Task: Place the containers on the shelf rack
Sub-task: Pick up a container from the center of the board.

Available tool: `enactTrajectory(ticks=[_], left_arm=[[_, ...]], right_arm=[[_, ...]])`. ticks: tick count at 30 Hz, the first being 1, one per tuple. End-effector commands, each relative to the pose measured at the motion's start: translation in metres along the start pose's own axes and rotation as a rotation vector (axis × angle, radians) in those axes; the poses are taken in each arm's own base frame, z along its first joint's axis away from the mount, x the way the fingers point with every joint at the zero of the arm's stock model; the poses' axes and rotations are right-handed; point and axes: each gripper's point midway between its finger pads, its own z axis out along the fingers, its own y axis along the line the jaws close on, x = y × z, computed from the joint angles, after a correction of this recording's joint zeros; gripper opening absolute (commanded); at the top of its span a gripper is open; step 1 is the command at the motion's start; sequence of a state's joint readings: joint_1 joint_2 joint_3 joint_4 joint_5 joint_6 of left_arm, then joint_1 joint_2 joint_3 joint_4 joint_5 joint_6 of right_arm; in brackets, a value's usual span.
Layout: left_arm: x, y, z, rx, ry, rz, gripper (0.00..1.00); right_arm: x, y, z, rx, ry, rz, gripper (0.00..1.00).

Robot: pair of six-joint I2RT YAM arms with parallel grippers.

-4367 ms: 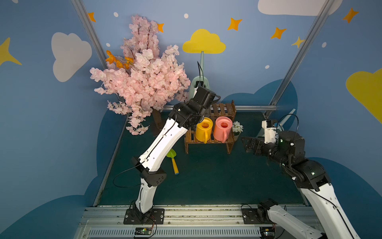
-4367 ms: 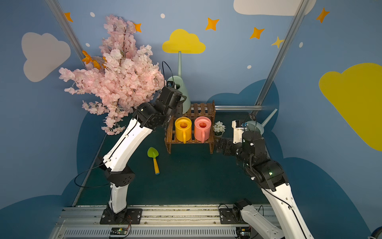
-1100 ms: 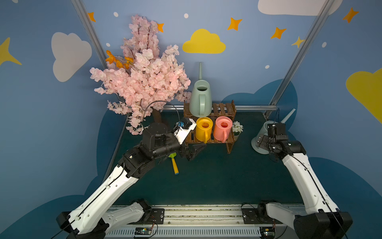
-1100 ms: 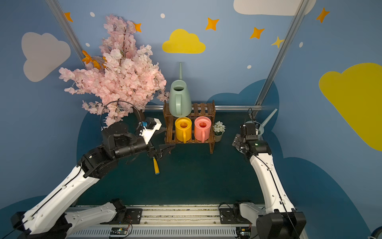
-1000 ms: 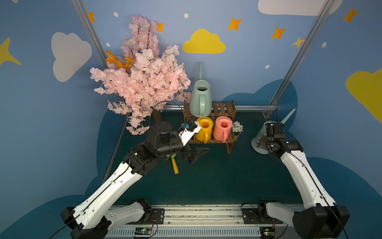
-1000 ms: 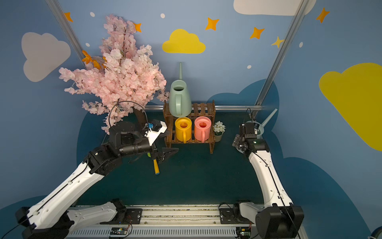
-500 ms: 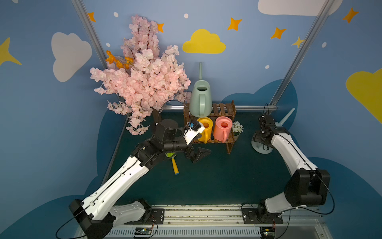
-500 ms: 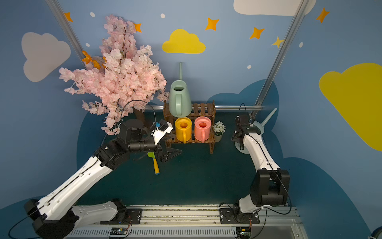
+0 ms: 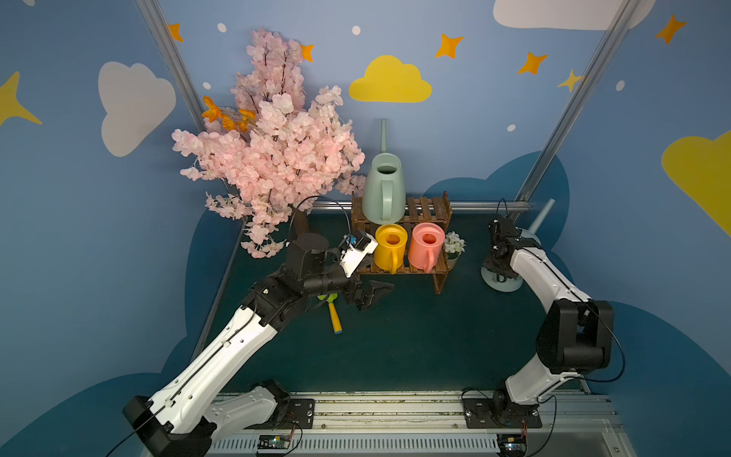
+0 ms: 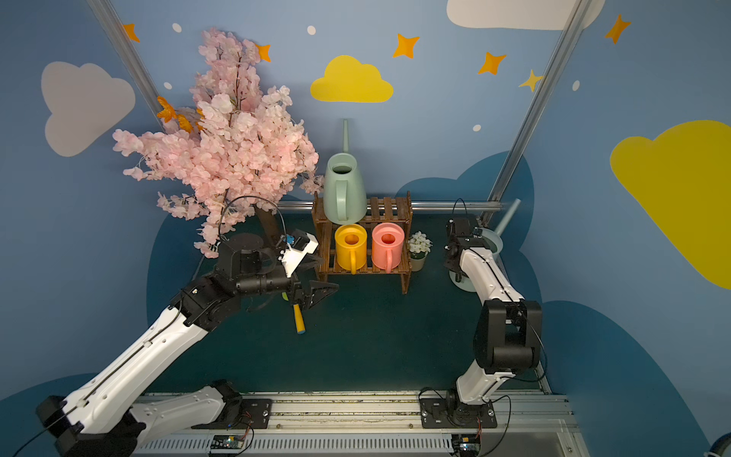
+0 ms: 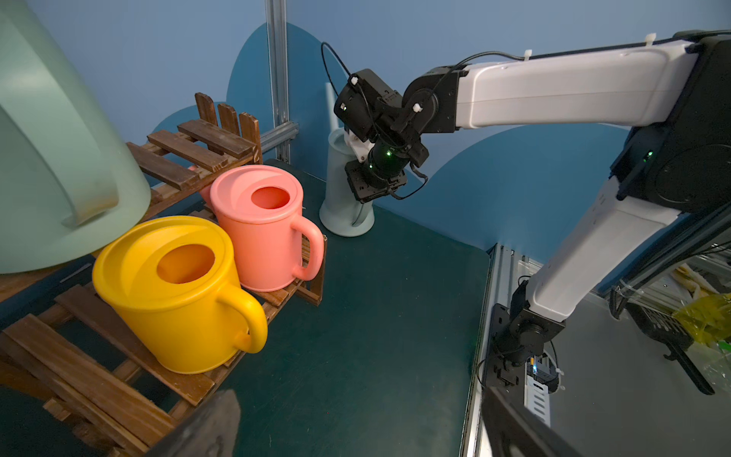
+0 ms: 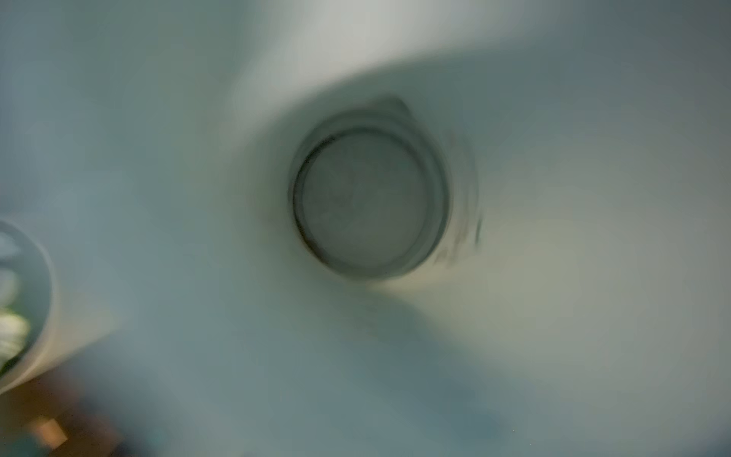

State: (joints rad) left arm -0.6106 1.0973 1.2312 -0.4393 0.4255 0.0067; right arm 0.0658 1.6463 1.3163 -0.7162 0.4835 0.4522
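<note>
The tall green can (image 9: 383,190) stood on the top step of the brown shelf rack (image 9: 429,205), at its left end; the yellow can (image 9: 389,247) and the pink can (image 9: 427,245) stood side by side on the low step; the blue-grey can (image 9: 499,282) was not on the rack; it stood upright on the dark green floor (image 9: 395,348), off to the right of the rack, with its long spout (image 9: 542,215) pointing up at the wall; a small pot of white flowers (image 9: 454,244) sat just beside the rack, between it and that can; the right claw (image 11: 360,197) was down at the top of the blue-grey can; its jaws were hidden, so I could not tell if they were wide, narrow or holding; the right wrist view was blurry and showed mostly the inside of that can; the left claw (image 9: 372,296) hung over the floor in front of the rack, jaws wide, with nothing in them; a toy shovel (image 9: 335,316) lay on the floor partly under the left arm (image 9: 237,344); a pink blossom tree (image 9: 273,158) stood left of the rack.
</note>
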Motion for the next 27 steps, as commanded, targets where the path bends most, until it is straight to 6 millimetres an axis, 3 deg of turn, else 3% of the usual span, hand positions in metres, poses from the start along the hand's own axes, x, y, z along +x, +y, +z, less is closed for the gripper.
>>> enactTrajectory(ticks=[1, 8, 15, 19, 24, 27], left_arm=[[-0.006, 0.005, -0.005, -0.020, -0.035, -0.016, 1.00], [-0.007, 0.015, -0.006, -0.041, -0.046, -0.047, 1.00], [-0.007, 0.038, -0.017, -0.112, -0.067, -0.116, 1.00], [-0.006, 0.054, -0.026, -0.144, -0.091, -0.175, 1.00], [-0.006, 0.066, -0.034, -0.179, -0.103, -0.207, 1.00], [-0.007, 0.072, -0.036, -0.195, -0.111, -0.219, 1.00]], right_arm=[[-0.002, -0.008, -0.011, 0.000, -0.033, 0.002, 0.21], [-0.001, -0.020, -0.043, -0.028, -0.071, -0.011, 0.10], [0.001, -0.027, -0.099, -0.176, -0.125, 0.040, 0.08], [-0.003, -0.028, -0.142, -0.314, -0.201, 0.060, 0.08], [-0.019, -0.040, -0.210, -0.458, -0.347, 0.080, 0.08], [-0.027, -0.037, -0.248, -0.558, -0.371, 0.058, 0.08]])
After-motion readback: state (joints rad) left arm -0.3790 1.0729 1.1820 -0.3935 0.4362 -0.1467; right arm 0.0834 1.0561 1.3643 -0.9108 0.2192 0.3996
